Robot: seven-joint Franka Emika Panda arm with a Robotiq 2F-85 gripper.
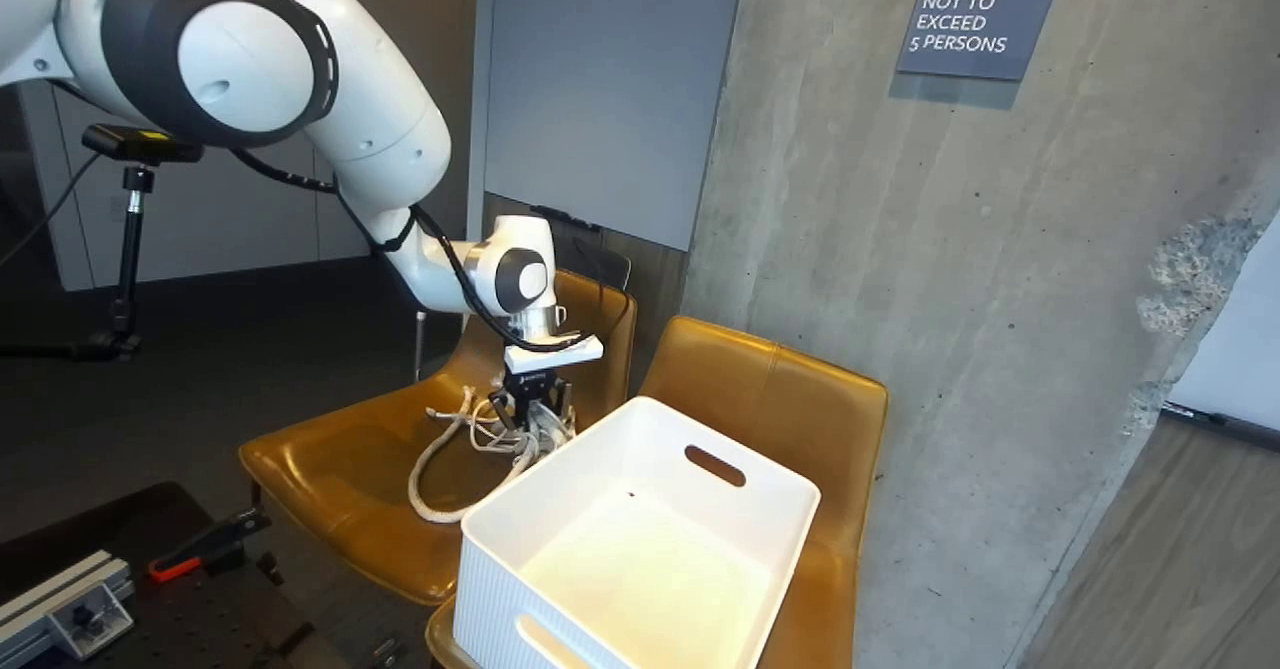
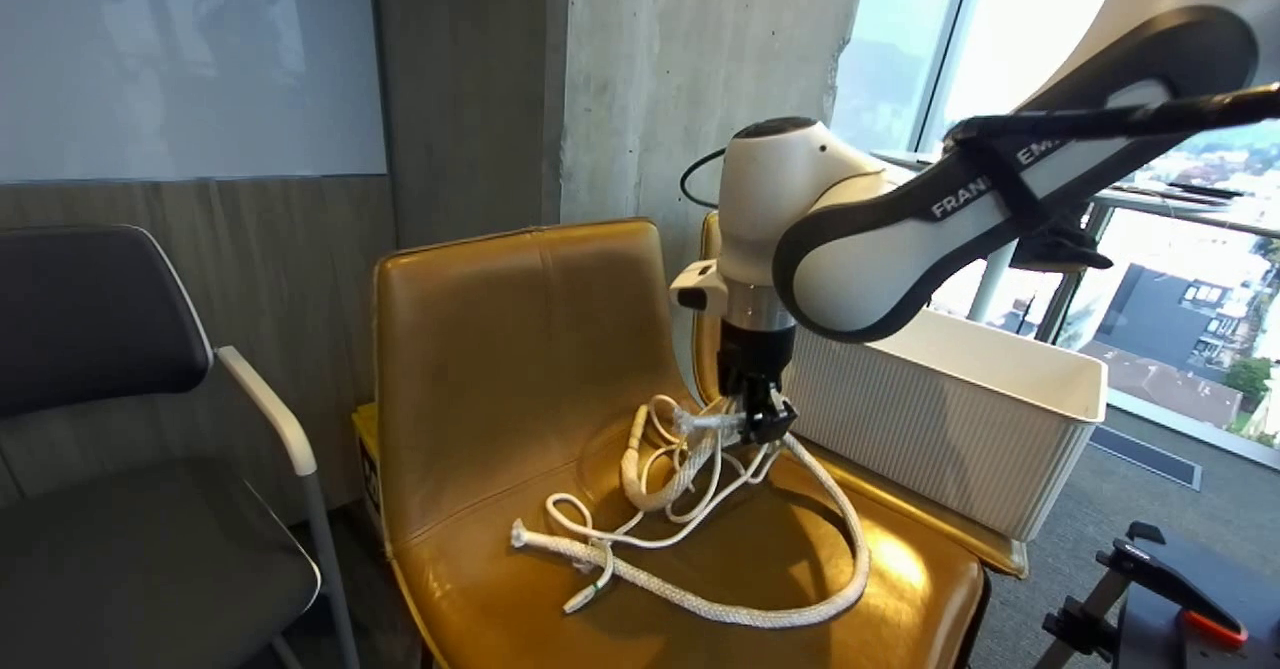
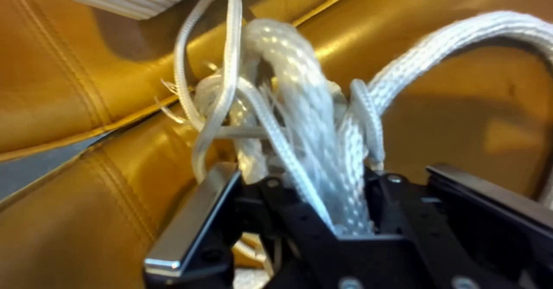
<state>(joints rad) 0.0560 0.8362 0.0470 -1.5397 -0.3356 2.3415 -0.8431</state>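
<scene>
I count one rope tangle [image 3: 309, 94], one bin [image 1: 650, 569], two tan chairs [image 1: 770, 379], one sign [image 1: 980, 14]; in an exterior view, one dark chair [image 2: 100, 319] at nine o'clock.

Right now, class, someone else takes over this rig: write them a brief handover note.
Gripper: shut on a bunch of the white rope, low over the tan chair.
White rope: beyond the grip, thick and thin lengths trail in loops on the tan chair.
White bin: on the neighbouring chair, beside the gripper.
Done: white rope gripped.
Left: trailing lengths not yet lifted off the tan chair; loose loops might snag.
</scene>
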